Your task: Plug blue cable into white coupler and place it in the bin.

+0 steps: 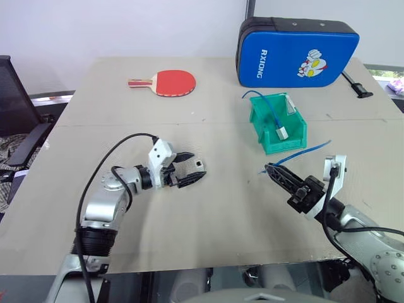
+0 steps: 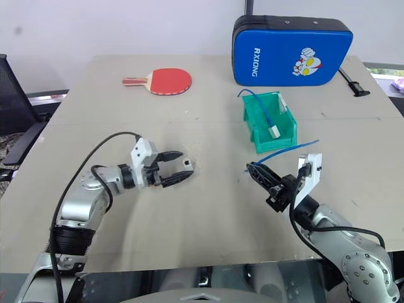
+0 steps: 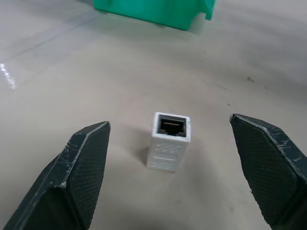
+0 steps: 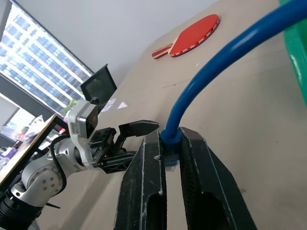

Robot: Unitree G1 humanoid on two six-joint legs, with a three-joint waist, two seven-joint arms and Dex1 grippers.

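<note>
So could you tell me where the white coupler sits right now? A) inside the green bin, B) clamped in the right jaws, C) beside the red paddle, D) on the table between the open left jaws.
D: the white coupler stands on the table between the left gripper's open jaws, untouched.

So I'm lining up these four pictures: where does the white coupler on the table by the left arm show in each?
Left eye view: white coupler on the table, between the left gripper open jaws.
Right eye view: same spot, left of centre.
Left wrist view: centre, socket facing the camera.
Right wrist view: cannot make it out.
Shared landmark: the bin.
</note>
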